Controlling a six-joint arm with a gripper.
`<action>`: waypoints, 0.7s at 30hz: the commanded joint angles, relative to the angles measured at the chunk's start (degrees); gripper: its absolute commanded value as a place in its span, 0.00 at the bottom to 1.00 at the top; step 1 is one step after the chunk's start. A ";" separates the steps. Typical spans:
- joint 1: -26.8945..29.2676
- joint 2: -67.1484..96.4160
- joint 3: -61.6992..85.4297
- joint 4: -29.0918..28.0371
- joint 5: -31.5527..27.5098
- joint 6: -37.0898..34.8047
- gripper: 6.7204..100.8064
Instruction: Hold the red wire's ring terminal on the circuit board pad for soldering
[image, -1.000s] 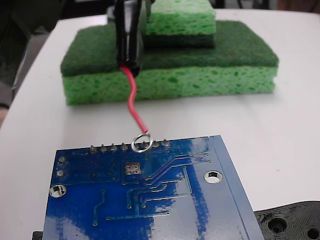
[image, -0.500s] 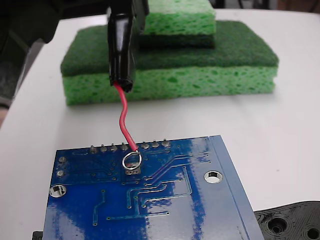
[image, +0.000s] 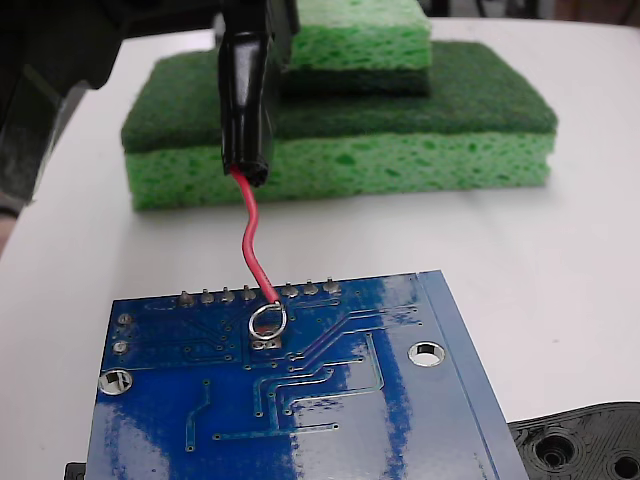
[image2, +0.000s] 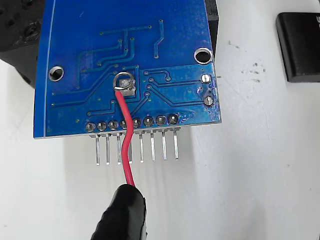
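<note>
**Ring on pad, hold step**

Gripper (image: 246, 100) hidden by the black sleeve; jaw state could not be told. Near, the ring terminal (image: 266, 320) of the red wire (image: 252, 240) lay on the pad (image: 265, 337) of the circuit board (image: 340, 420). Next likely: staying steady. Farther: white table (image: 560, 250), green sponges (image: 400, 140).

Fingers (image: 255, 40) barely visible at top edge, pointing down; closure unclear.

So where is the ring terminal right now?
In the fixed view, the ring terminal lies over the pad on the circuit board, just below the pin row.
</note>
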 joint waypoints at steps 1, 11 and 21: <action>0.09 0.00 -0.09 -0.53 -0.70 0.00 0.99; 0.35 -0.35 0.26 -0.79 -0.97 -0.09 0.99; 0.35 -0.09 0.44 -0.79 -0.97 -0.09 0.99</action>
